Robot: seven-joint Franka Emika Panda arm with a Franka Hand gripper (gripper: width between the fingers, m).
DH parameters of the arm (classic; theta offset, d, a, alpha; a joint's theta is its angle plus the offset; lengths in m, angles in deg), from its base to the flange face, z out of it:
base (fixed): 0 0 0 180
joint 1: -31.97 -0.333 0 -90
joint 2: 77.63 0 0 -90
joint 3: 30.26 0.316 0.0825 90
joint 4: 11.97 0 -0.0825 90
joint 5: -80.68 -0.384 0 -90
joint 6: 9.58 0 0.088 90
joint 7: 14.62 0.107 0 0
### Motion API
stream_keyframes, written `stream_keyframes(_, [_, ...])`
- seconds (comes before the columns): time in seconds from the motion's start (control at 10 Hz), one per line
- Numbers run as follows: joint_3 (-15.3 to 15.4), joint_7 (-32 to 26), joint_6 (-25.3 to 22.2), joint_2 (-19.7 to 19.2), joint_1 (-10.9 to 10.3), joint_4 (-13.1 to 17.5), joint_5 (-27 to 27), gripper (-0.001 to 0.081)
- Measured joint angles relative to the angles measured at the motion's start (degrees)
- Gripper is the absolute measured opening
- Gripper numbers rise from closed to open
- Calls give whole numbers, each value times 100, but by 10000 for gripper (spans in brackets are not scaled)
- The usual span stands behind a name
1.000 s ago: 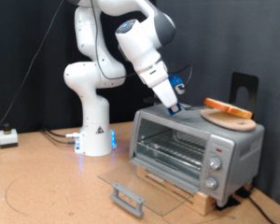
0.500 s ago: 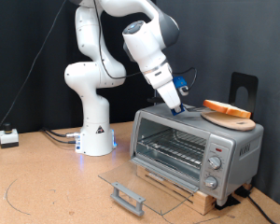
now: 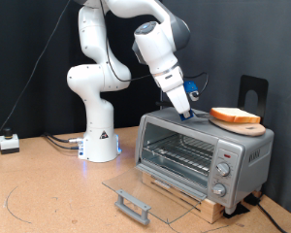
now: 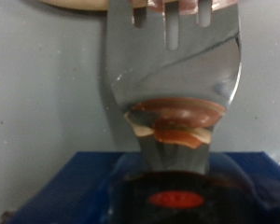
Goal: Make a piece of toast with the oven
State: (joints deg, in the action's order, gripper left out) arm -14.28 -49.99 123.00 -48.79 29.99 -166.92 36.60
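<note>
White Franka arm (image 3: 97, 68): reaching over the oven top, leaning further right than a second ago.
Small silver-grey countertop toaster oven (image 3: 199, 150): glass door (image 3: 136, 189) folded down flat, wire rack bare.
Round light-wood board (image 3: 238, 122): on the oven roof, far right.
Square pale slice of bread with orange-tan crust (image 3: 233, 114): on that board, not yet in the oven.
Gripper (image 3: 187, 107): clamped on a black-handled metal fork (image 4: 173, 65), tines now nearly at the bread's edge.

the oven (image 3: 202, 155) has a matt silver-grey metal body, a clear glass door (image 3: 150, 192) and a thin wire rack. the fork (image 4: 173, 70) is glossy, mirror-like metal. the board (image 3: 237, 120) looks like pale smooth wood.
</note>
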Motion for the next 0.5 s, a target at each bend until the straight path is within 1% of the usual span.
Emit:
stream_keyframes(0.2, [134, 151, 78, -3, 0, 29, 94, 424])
stream_keyframes(0.5, [221, 276, 78, -37, 0, 108, 96, 424])
